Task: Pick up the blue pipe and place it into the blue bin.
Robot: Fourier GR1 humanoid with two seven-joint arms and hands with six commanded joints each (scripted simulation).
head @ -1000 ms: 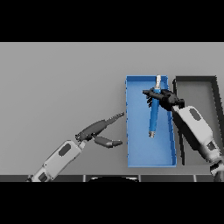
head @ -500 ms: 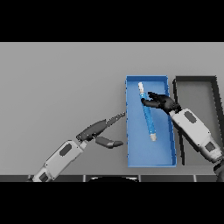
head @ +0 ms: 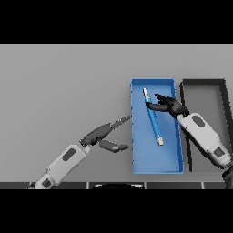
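Observation:
The blue pipe [head: 153,119] lies lengthwise inside the blue bin [head: 136,154], its pale tip toward the far wall. My right hand [head: 169,106] hovers over the bin's right half, just right of the pipe's upper part, fingers spread and open. One fingertip reaches as far as the pipe; nothing is held. My left hand [head: 104,135] rests open over the table just left of the bin, fingers pointing at its left wall.
A black bin [head: 203,82] stands directly right of the blue bin, their walls nearly touching. My right forearm [head: 202,136] crosses the wall between the two bins. Bare grey table [head: 59,86] spreads to the left and behind.
The pipe, held tilted over the bin a second ago, now lies on the bin floor. My right hand has let go and opened, shifting slightly left and nearer. The left hand stayed put.

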